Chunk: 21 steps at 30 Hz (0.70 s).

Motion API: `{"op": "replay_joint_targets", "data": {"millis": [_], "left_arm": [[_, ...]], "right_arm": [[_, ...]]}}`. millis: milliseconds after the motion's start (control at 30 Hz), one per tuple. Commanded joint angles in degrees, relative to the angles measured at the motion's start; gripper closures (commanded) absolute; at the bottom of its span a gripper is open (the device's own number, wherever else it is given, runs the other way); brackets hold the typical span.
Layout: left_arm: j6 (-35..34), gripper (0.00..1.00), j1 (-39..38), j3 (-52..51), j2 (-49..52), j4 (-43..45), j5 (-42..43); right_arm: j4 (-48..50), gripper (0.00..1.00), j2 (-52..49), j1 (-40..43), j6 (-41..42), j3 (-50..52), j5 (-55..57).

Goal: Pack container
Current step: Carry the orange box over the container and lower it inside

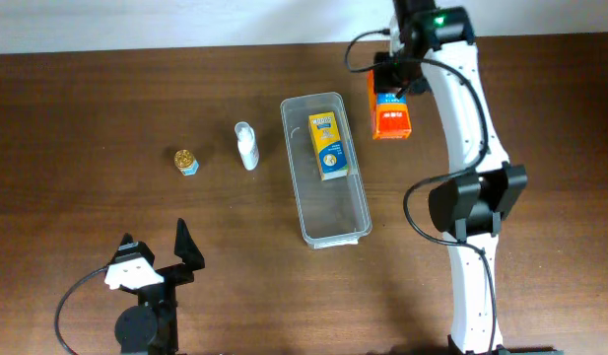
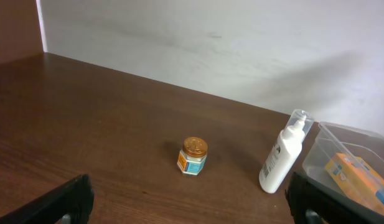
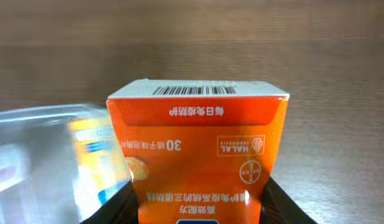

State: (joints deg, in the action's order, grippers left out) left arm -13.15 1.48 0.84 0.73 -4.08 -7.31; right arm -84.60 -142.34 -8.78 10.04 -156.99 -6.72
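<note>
The clear plastic container lies lengthwise mid-table with a yellow box in its far half. My right gripper is shut on an orange box, held just right of the container's far end; in the right wrist view the orange box fills the space between the fingers, and the container shows at left. A white bottle and a small gold-lidded jar lie left of the container. My left gripper is open and empty near the front edge.
The left wrist view shows the jar, the bottle and the container's corner ahead on the brown table, with a white wall behind.
</note>
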Motion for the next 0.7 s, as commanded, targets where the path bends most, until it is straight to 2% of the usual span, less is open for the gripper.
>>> {"op": "replay_joint_targets", "data": {"millis": [0, 200, 333, 667], "left_arm": [[-0.52, 0.01, 0.09, -0.33, -0.37, -0.02, 0.61], [-0.52, 0.01, 0.09, -0.33, -0.37, -0.02, 0.63], [-0.52, 0.01, 0.09, -0.33, -0.37, -0.02, 0.61], [-0.52, 0.01, 0.09, -0.33, -0.37, -0.02, 0.63]], "right_arm": [[-3.34, 0.57, 1.81, -0.26, -0.79, -7.98, -8.24], [-7.78, 0.57, 1.84, -2.08, -0.83, -14.34, -13.22], [-10.32, 0.57, 1.73, -5.01, -3.67, -13.64, -13.00], [-10.56, 0.57, 1.40, -12.07, -3.65, -9.01, -5.77]]}}
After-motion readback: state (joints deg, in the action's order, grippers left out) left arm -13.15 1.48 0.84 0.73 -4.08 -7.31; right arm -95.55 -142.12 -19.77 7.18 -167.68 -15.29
